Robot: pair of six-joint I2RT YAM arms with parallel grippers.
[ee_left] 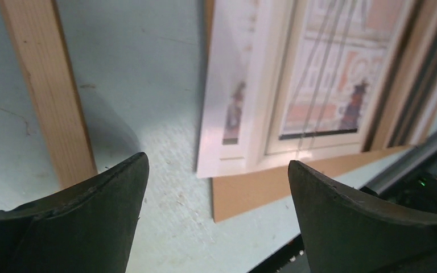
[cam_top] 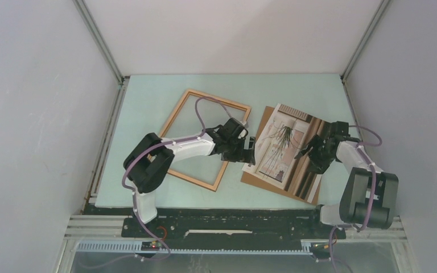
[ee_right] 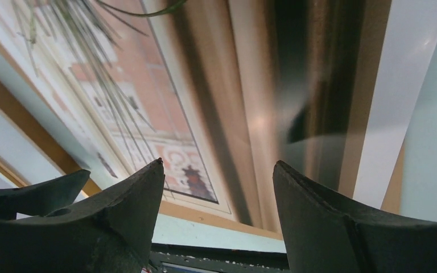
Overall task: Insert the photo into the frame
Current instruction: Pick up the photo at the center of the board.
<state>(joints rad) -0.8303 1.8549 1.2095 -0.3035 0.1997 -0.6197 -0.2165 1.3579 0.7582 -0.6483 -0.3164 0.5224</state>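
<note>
Left gripper (ee_left: 217, 161) released, right gripper (ee_right: 218, 164) parted above photo (cam_top: 281, 145) (on board (ee_left: 256, 193)), frame (cam_top: 219, 98) beside.

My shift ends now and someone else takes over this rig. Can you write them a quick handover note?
Left gripper: open, empty, low between the frame and the left edge of the photo.
Right gripper: open, empty, above the photo's dark-striped side.
The photo lies on the backing board, right of the frame; the frame lies flat and empty.
Done: nothing placed yet.
Left: grasp the photo and lay it in the frame.
</note>
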